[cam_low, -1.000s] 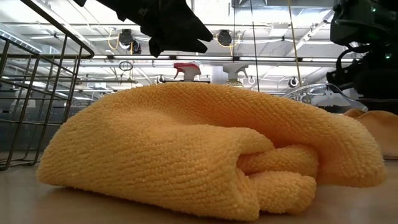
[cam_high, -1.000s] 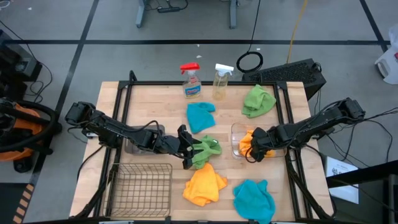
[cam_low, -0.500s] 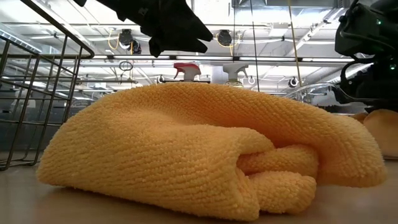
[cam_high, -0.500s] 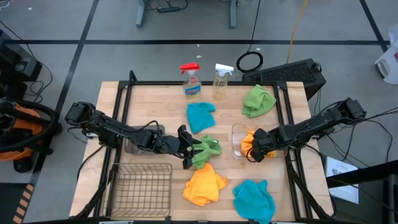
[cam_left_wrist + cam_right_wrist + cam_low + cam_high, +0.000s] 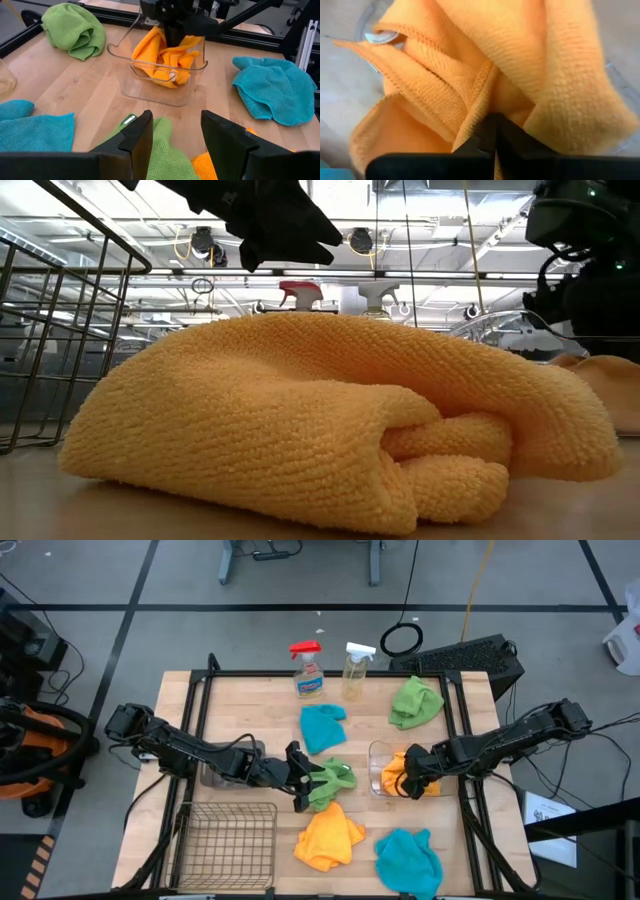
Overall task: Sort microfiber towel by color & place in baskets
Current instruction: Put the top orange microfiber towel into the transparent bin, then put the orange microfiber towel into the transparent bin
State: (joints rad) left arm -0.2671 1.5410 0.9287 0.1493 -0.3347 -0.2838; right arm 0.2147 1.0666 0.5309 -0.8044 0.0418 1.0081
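1. At the desk's (image 5: 240, 700) near left corner stands my wire basket (image 5: 226, 832), with nothing in it that I can see. A grey tub (image 5: 222, 772) sits beside it, mostly hidden under my left arm.
2. My left jaws (image 5: 306, 783) lie low over the green cloth (image 5: 333, 780) at the desk's middle. They stand partly open with the cloth's edge between the fingers; whether they actually grip it I cannot tell. I judge this cloth is next to be sorted.
3. Around it wait a blue cloth (image 5: 322, 726) farther back, an orange cloth (image 5: 329, 836) and a second blue cloth (image 5: 408, 859) at the near edge, and another green cloth (image 5: 416, 702) at the far right.
4. My right jaws (image 5: 411, 780) are fully shut on an orange cloth (image 5: 167, 55) inside the clear tub (image 5: 380, 768), probably because it is being delivered there, so orange would belong there.
5. Two spray bottles (image 5: 307, 670) stand at the far edge, out of the way.
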